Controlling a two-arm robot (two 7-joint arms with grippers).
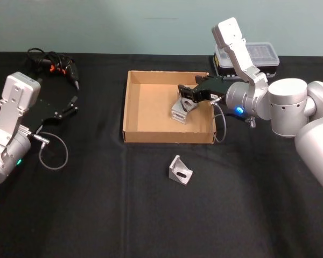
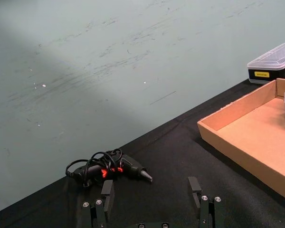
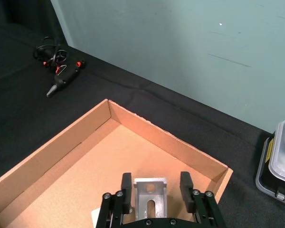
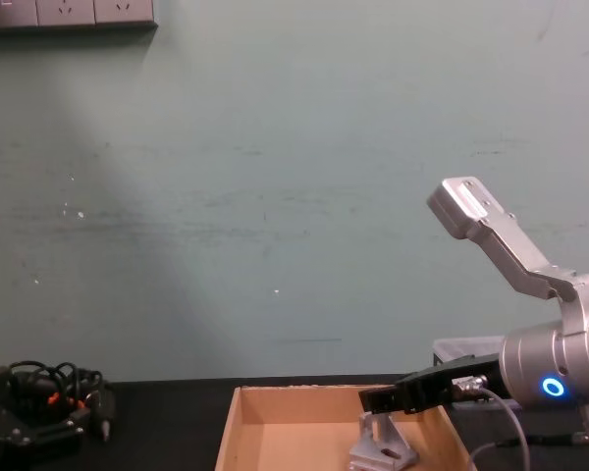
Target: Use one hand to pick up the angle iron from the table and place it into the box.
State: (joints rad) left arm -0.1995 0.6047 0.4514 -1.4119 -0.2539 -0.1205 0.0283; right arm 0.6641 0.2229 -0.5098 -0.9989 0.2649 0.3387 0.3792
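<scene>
Black table [image 1: 97, 215]: place step, right gripper [image 1: 184, 99] spread around iron [image 1: 177, 112] in box [image 1: 167, 137], left gripper [image 1: 72, 105] idle, open, at 9 o'clock; next, retract straight up.

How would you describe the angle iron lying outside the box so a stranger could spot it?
Find the tan box in the middle of the black table. Just in front of its near wall, toward the robot, lies a silver angle iron. Unlike its twin, which sits inside the box between the fingers of the right pincer, this one is outside, untouched.
</scene>
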